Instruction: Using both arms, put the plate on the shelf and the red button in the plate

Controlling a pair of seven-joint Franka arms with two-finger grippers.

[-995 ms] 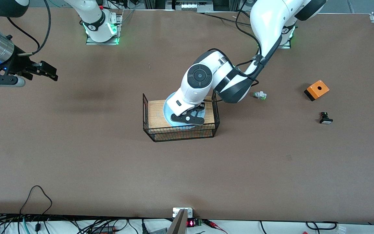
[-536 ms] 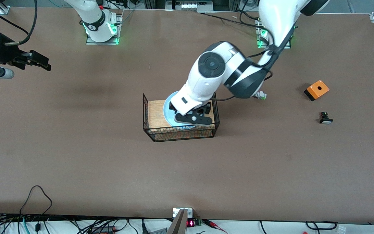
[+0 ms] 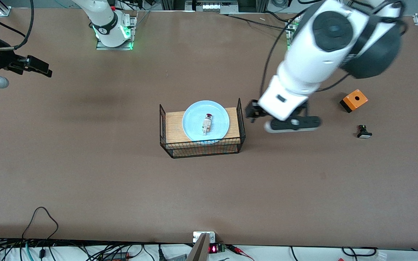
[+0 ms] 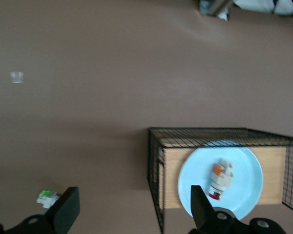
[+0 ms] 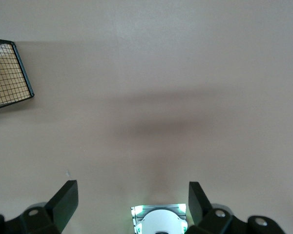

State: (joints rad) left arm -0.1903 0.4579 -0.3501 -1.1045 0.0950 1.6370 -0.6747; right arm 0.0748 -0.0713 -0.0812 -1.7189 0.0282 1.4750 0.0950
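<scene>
Front view: the pale blue plate [image 3: 205,120] sits inside a black wire basket [image 3: 202,149] on its wooden floor, at the middle of the frame, with the red button [image 3: 207,123] lying on the plate, its dark red cap pointing toward the top of the frame. The left tool [image 3: 281,119] hangs over the brown surface [image 3: 122,181] just beside the basket, toward the left arm's end, its fingers spread wide and holding nothing. An orange box [image 3: 354,100] and a small black part with a white face [image 3: 364,132] lie at center right. The right tool [image 3: 31,67] waits at the upper left edge of the frame, fingers wide apart and empty. Left wrist view: two dark fingertips [image 4: 66,210] stand far apart along the bottom edge; the plate [image 4: 246,187] with the red button [image 4: 220,178] fills the lower right inside the basket [image 4: 155,170], and a small white part with a green tip [image 4: 48,197] lies at lower left. Right wrist view: the widely spread fingertips [image 5: 66,200] frame bare surface [image 5: 161,73], with a corner of the basket [image 5: 10,73] at the upper left edge.
</scene>
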